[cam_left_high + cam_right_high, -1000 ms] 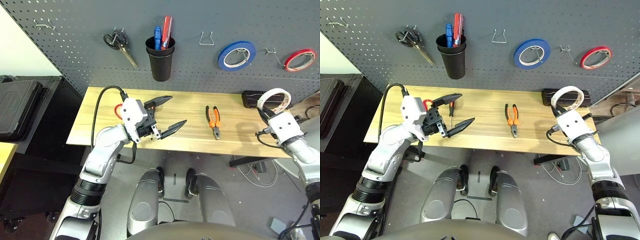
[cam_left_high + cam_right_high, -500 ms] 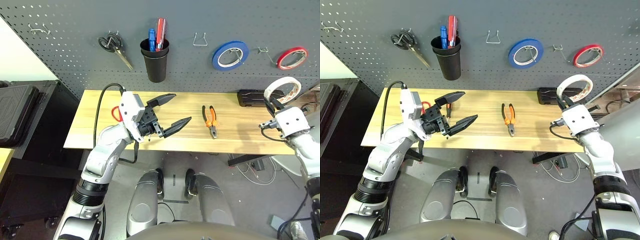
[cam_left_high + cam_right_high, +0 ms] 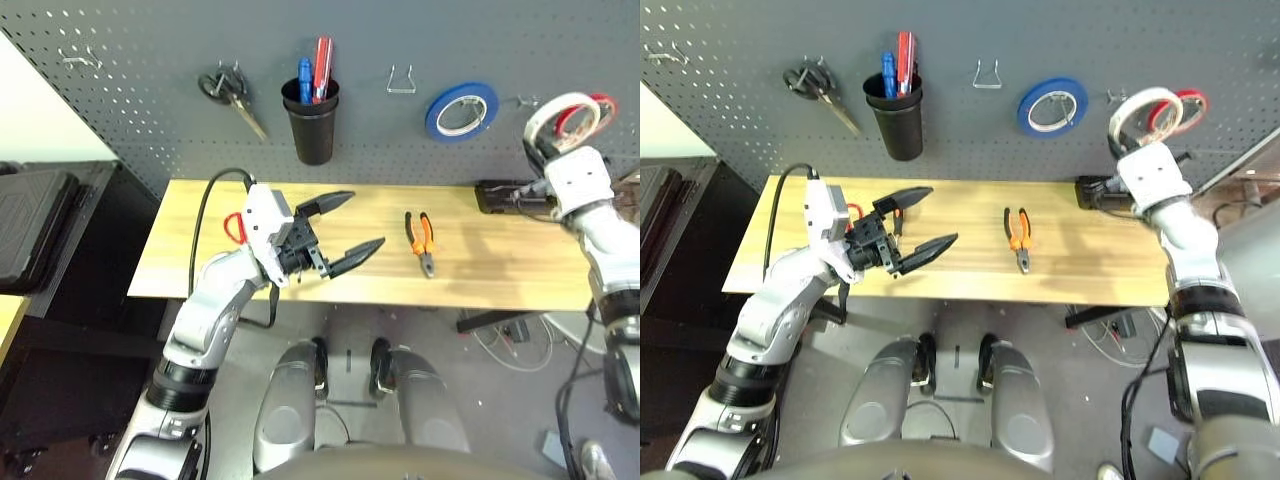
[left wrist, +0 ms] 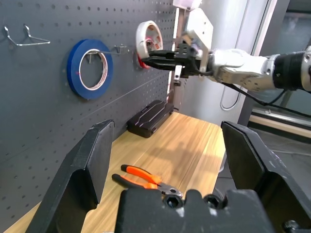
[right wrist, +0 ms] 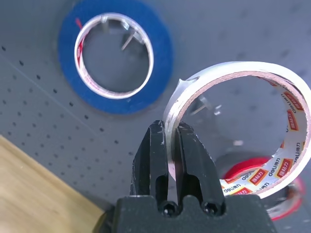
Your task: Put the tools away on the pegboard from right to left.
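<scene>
The pegboard point(image 3: 150, 90) carries two tape rolls at its right: one blue point(image 3: 461, 110), one red point(image 3: 600, 105); between them is one cream-white roll point(image 3: 560, 115), upright with its opening facing the board, clamped by its rim in the right gripper point(image 5: 167, 145). One pair of pliers point(image 3: 423, 240) lies lengthwise near-to-far on the table point(image 3: 480, 270). The left gripper point(image 3: 345, 232) hovers with fingers spread wide, empty.

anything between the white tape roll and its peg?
Nothing visible. The right gripper holds the cream-white tape roll up at the pegboard, by a bare hook between the blue tape roll and the red tape roll, which it partly overlaps.
</scene>
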You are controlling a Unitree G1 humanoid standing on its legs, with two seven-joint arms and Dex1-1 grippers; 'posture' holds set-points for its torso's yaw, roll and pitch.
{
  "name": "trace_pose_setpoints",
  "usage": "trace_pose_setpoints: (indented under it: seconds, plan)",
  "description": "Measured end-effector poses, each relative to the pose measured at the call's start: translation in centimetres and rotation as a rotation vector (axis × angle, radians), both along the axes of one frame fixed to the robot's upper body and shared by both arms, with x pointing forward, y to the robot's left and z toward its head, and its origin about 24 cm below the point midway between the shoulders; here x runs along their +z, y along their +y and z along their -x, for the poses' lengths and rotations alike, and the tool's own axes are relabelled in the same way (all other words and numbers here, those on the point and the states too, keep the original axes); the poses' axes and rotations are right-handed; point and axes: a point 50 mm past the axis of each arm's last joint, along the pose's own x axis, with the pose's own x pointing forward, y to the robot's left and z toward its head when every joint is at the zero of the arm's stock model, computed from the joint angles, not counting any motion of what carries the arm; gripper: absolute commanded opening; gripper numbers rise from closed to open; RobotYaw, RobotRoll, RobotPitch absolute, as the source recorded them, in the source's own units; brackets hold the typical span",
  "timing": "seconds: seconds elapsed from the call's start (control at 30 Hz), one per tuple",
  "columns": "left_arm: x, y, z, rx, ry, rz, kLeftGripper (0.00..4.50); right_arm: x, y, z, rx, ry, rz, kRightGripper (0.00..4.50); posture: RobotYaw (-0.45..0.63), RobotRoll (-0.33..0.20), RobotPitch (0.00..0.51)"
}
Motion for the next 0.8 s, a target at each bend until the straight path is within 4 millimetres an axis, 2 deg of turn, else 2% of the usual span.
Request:
trace_pose_setpoints:
  seconds: [0.23,0.37,0.47,0.53,0.63,0.8]
  plan:
    - [0.3,0.0,0.1,0.012,-0.013,-0.005,4.50,0.7,0.7,-2.0,-0.040,0.063,-0.004,0.04,0.18,0.000,0.185]
    - [0.3,0.0,0.1,0.019,-0.016,-0.008,4.50,-0.2,1.2,-2.2,-0.049,0.094,-0.010,1.27,0.18,0.000,0.187]
    - [0.3,0.1,0.0,0.026,-0.016,-0.011,4.50,-0.2,1.3,-2.1,-0.037,0.072,-0.015,2.49,0.19,0.000,0.191]
    - [0.3,0.1,0.0,0.027,-0.017,-0.014,4.50,-0.4,1.3,-1.5,-0.011,0.045,-0.012,3.23,0.19,0.000,0.192]
    - [0.2,0.3,0.1,0.033,-0.014,-0.023,4.50,-2.2,1.0,-0.1,0.029,0.055,-0.002,4.38,0.18,0.000,0.193]
    - [0.1,0.4,0.1,0.035,-0.014,-0.037,4.50,-5.1,-0.5,2.8,0.015,0.099,-0.056,4.47,0.17,0.000,0.197]
